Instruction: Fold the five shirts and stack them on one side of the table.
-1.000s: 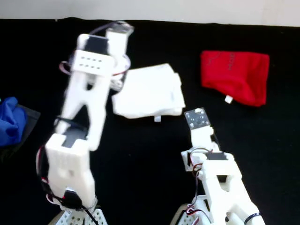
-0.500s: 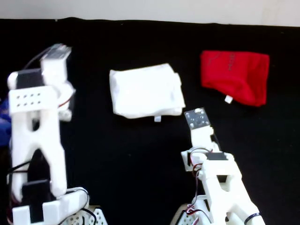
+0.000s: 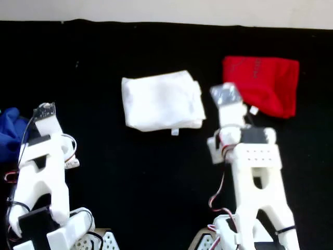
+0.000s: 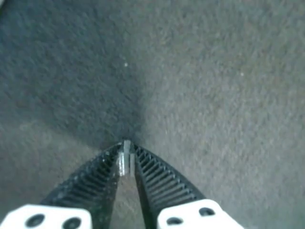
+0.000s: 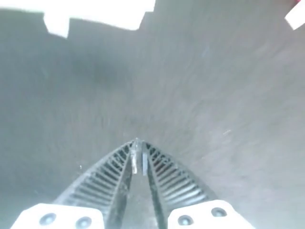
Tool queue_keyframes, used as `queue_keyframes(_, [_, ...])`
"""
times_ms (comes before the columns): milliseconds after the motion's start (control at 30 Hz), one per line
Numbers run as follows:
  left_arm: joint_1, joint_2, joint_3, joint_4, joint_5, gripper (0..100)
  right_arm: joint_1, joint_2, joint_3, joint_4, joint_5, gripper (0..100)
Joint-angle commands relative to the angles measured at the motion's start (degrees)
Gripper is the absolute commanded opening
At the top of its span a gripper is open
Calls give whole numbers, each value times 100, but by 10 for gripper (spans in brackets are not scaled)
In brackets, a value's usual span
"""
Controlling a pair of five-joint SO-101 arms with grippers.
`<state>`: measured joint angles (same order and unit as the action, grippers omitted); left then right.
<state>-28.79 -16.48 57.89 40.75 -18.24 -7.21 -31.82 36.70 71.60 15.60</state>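
White shirt at 12 o'clock and red shirt at 2 lie folded but unstacked, blue shirt at 9 looks crumpled; left gripper and right gripper are clenched empty.

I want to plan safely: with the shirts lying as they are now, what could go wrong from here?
1. The right arm stands between the white shirt and the red shirt; a sideways swing may drag a fold open.
2. These two lie apart; lifting one by a single pinch of the right hand may let it unfold.
3. The blue shirt lies bunched beside the left arm, which might snag it.
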Motion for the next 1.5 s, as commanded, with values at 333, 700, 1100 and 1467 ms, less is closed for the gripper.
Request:
queue_keyframes(333, [110, -66, 215, -396, -44, 9, -769, 3240, -3327, 4, -2321, 274])
queue_keyframes(700, [110, -66, 224, -396, -44, 9, -1059, 6536, -6958, 690, -3095, 386])
queue_keyframes(1100, [110, -66, 233, -466, -44, 9, -1138, 8989, -9244, 1165, -3059, 265])
queue_keyframes(1467, [110, -66, 233, -466, -44, 9, -963, 9323, -10782, 2105, -2321, 5])
